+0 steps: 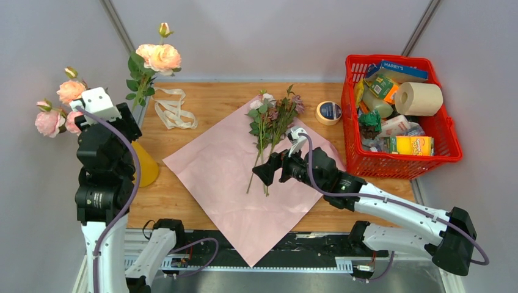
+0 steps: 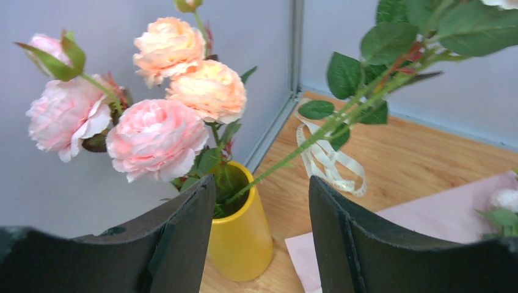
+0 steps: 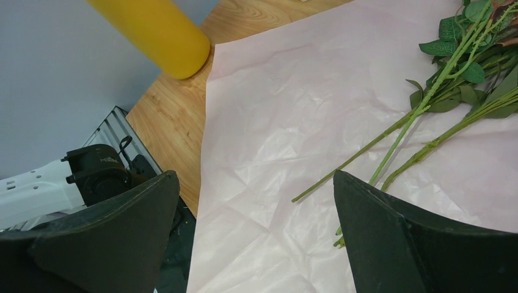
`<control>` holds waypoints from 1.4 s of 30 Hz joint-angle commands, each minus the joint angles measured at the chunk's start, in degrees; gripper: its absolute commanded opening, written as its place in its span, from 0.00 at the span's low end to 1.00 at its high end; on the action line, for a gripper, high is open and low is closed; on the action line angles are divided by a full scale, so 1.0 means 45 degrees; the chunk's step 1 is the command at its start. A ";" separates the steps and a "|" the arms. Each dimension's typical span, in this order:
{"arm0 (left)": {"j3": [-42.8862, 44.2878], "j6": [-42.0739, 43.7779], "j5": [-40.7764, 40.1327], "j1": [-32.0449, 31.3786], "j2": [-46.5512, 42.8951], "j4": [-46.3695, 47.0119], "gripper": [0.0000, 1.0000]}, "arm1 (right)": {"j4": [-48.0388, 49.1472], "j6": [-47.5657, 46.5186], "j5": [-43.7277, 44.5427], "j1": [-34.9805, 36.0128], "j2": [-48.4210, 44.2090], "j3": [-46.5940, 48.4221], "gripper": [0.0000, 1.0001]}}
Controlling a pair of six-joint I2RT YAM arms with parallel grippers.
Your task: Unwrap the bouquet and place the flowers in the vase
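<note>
Left gripper (image 2: 261, 180) hangs part open and empty above the yellow vase (image 2: 241, 241), which holds several roses (image 2: 156, 137), while the right gripper (image 3: 253, 177), fully open, hovers over the flattened paper (image 3: 293, 122) where a few stems (image 1: 270, 119), perhaps four or five, lie unplaced, the ribbon (image 1: 174, 113) off nearby.

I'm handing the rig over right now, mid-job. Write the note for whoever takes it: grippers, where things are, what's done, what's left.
Left gripper: part open, empty, raised near the vase on the left side.
Right gripper: open, empty, low over the wrapping paper, by the stem ends of the loose flowers.
Done: bouquet unwrapped. The paper lies flat, and the ribbon is off, lying at back left. Several pink and peach roses stand in the vase.
Left: the few stems lying on the paper go into the vase.
</note>
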 commanded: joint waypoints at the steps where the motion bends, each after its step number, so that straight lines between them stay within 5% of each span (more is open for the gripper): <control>1: -0.0876 0.1909 0.3190 0.0058 -0.0939 0.1781 0.65 | 0.0238 0.0322 0.0072 0.0099 0.0109 0.0355 1.00; 8: -0.2518 0.4390 0.5344 0.0058 -0.1000 0.3424 0.68 | 0.0238 0.0362 -0.0222 0.0099 0.0344 0.0628 1.00; 19: -0.2540 0.6091 0.1523 0.0058 0.1400 0.6629 0.67 | 0.0179 0.0245 0.0052 0.0080 -0.0183 0.0492 1.00; 29: -0.1759 0.5585 -0.1664 0.0214 0.1931 0.6531 0.54 | -0.0036 0.0147 0.0247 0.0080 -0.0612 0.0453 1.00; 42: -0.1836 0.3612 -0.0204 0.1542 0.1346 0.5087 0.44 | -0.0095 0.0108 0.0442 0.0080 -0.1023 0.0121 1.00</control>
